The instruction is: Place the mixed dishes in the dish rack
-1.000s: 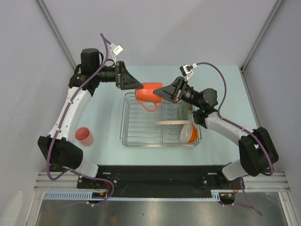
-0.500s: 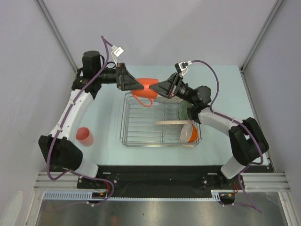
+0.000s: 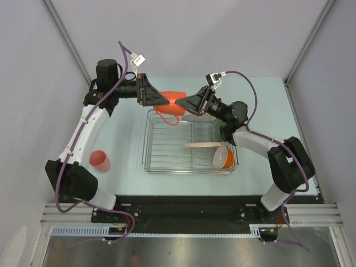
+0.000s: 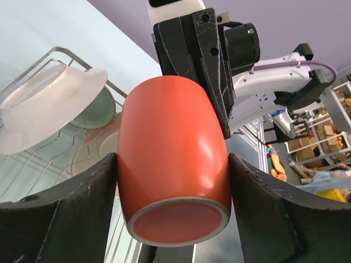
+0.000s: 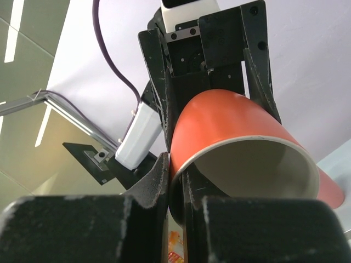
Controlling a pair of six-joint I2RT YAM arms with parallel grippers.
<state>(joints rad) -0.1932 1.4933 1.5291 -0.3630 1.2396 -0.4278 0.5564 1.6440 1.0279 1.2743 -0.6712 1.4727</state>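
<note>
The orange mug (image 3: 173,100) hangs on its side above the far edge of the dish rack (image 3: 167,146), handle down. My left gripper (image 3: 165,102) is shut on its body near the base; in the left wrist view the mug (image 4: 173,159) fills the space between both fingers (image 4: 71,213). My right gripper (image 3: 187,105) is shut on the mug's rim (image 5: 241,148), one finger inside and one outside. The rack holds the orange-outside bowl (image 3: 223,157), the cream plate (image 3: 203,144), the white grey-rimmed bowl (image 4: 46,109) and the green glass bowl (image 4: 98,112). The salmon-pink tumbler (image 3: 100,161) stands on the table to the left.
The rack's left half (image 3: 164,147) shows bare tines. The pale table (image 3: 122,139) extends left of the rack to the tumbler. Grey walls close in on both sides and behind. The arm bases sit on the dark rail (image 3: 178,203) at the near edge.
The mug has moved a little back and to the left above the rack's far edge, with both grippers now on it. In the last half second almost nothing moved.
</note>
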